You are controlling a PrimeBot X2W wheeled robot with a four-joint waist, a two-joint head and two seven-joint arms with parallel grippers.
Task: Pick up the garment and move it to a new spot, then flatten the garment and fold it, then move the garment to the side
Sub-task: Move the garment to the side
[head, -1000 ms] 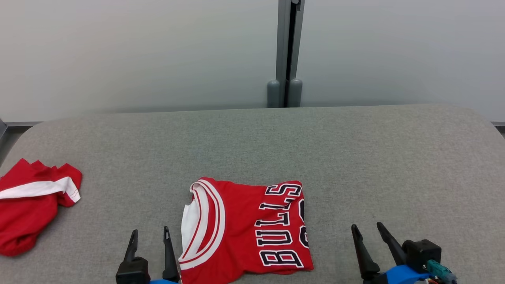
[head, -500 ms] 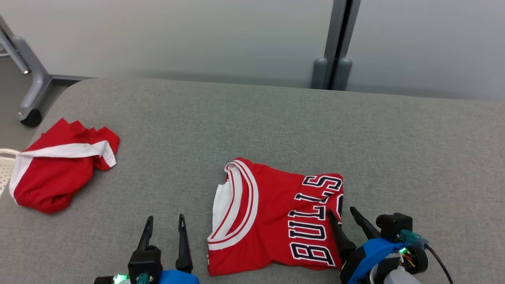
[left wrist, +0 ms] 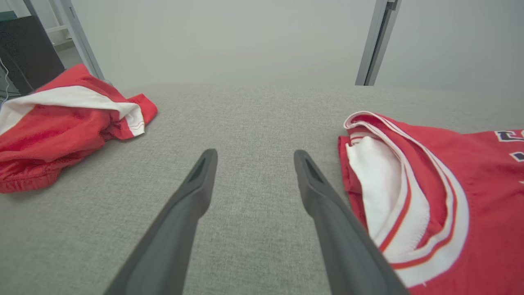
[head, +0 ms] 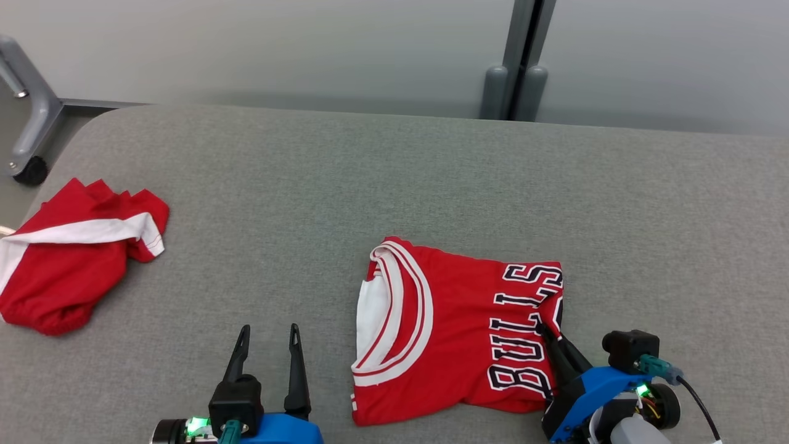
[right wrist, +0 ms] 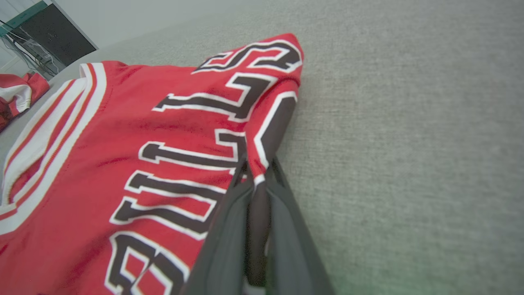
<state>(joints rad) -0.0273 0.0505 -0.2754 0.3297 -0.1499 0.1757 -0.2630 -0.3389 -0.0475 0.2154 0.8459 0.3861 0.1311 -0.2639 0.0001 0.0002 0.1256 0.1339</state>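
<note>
The garment is a folded red jersey with white trim and dark BULLS lettering, lying flat near the front of the grey table. My right gripper is shut on the jersey's right edge, pinching a fold of cloth beside the lettering. In the right wrist view the two fingers meet on the garment at the right gripper's tips. My left gripper stands open on bare table just left of the jersey's collar. The left wrist view shows the left gripper holding nothing, with the garment to its right.
A second red and white garment lies crumpled at the table's left edge, apart from both grippers. A grey post stands behind the table against the pale wall. A wheeled metal leg stands on the floor at far left.
The camera has turned and tilted. My right gripper has moved left onto the jersey's right edge and closed on the cloth. The left gripper stays open beside the collar.
</note>
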